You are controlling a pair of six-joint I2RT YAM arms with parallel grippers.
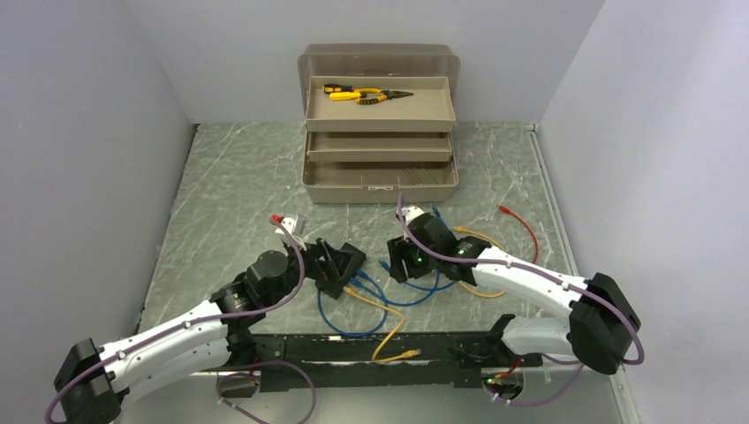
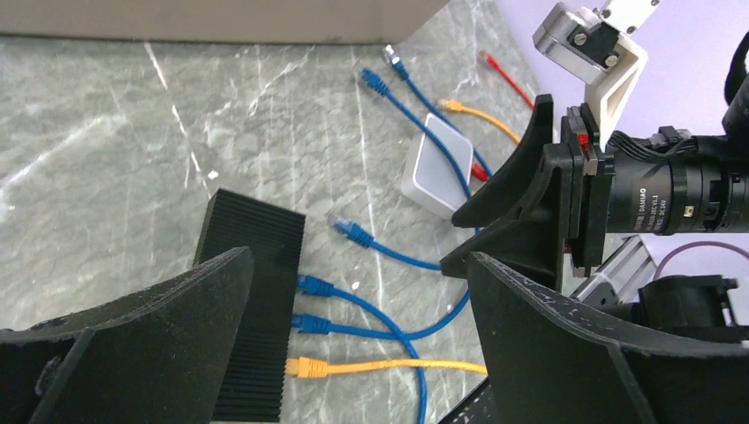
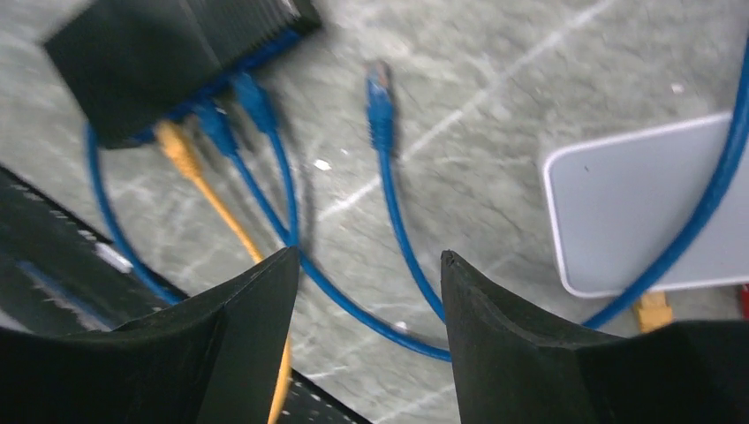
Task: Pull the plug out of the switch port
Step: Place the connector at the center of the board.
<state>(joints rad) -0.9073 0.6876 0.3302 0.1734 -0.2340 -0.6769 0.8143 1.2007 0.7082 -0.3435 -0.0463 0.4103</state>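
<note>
Black ribbed switch (image 2: 252, 291) lies by my left gripper (image 2: 358, 265), two blue plugs (image 2: 313, 285) and a yellow plug (image 2: 300, 367) seated in it. A loose blue plug (image 2: 351, 231) lies beside it, so I judge the pull done. My right gripper (image 3: 366, 261) is closing and the left stands wide open, both empty.

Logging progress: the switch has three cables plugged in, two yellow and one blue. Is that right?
Not quite. The left wrist view shows three plugs in the switch, but the colours are reversed: two blue plugs and one yellow plug.
</note>
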